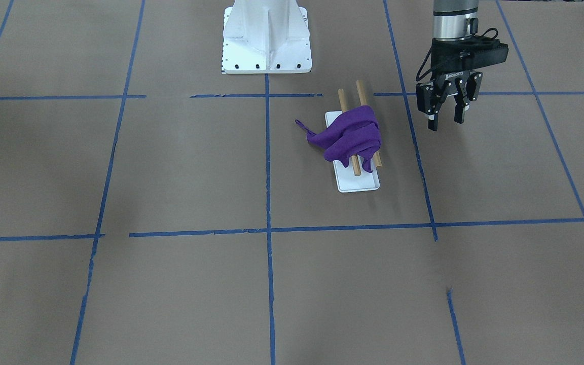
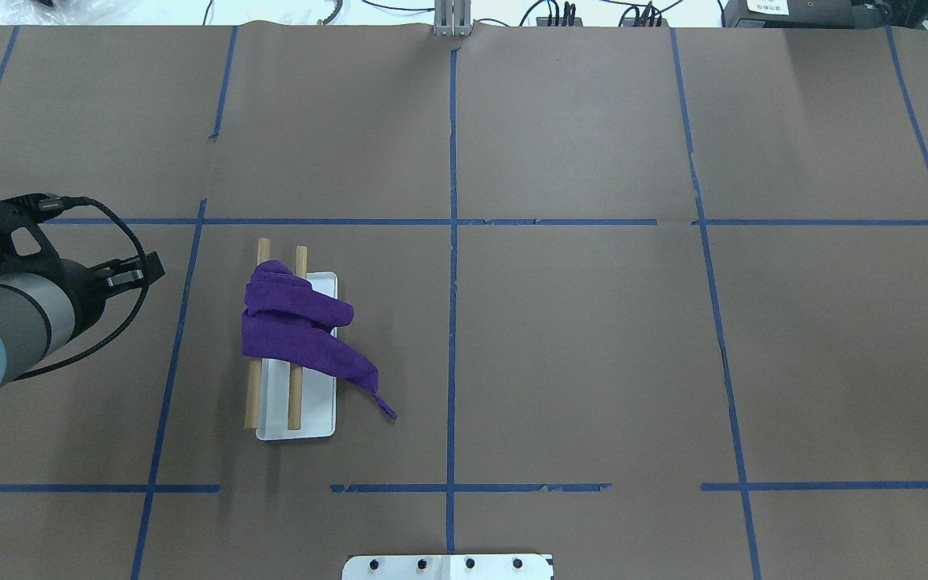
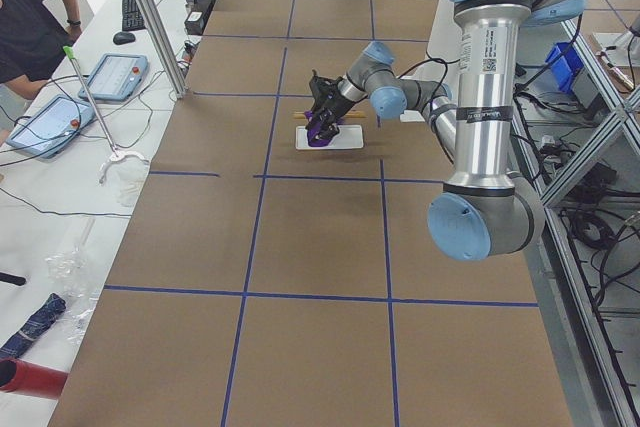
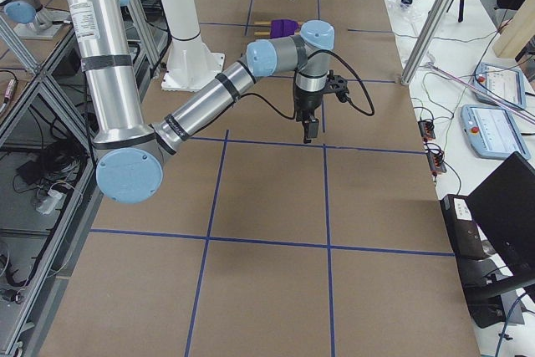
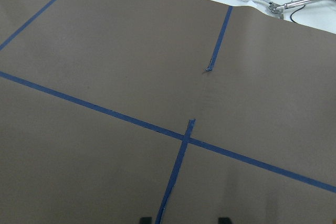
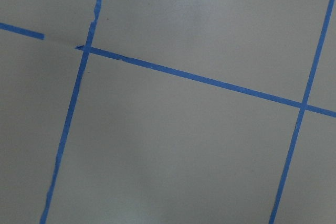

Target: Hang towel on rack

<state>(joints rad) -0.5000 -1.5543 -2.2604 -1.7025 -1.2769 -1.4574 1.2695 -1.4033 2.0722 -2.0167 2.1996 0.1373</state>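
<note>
**Purple towel lies bunched across the rack; left gripper hangs open beside it**

The small deep-purple cloth towel (image 1: 353,137) lies over both light-brown wooden dowels (image 1: 360,91) of the rack (image 1: 360,183). It is crumpled into folds rather than spread flat. It covers the middle stretch of the dowels and leaves both ends of each bare. One narrow corner (image 2: 375,395) trails off the rack's flat white base on the robot's right side, and its tip rests on the brown paper-covered table (image 1: 170,167) marked with blue tape lines.

The left gripper (image 1: 445,123) points down above the table on the robot's left of the rack, near it but not touching it or the towel. Its two black fingers stand parted with nothing between them. The left wrist view shows the two fingertips (image 5: 146,220) apart at the bottom edge, over bare paper and tape.

The right gripper (image 4: 310,130) hangs over the table, well apart from the rack. Only a dark edge of it shows in the overhead view, and its own camera shows only paper and tape, so I cannot tell how its fingers stand.

The white robot pedestal (image 1: 266,35) stands behind the rack.
</note>
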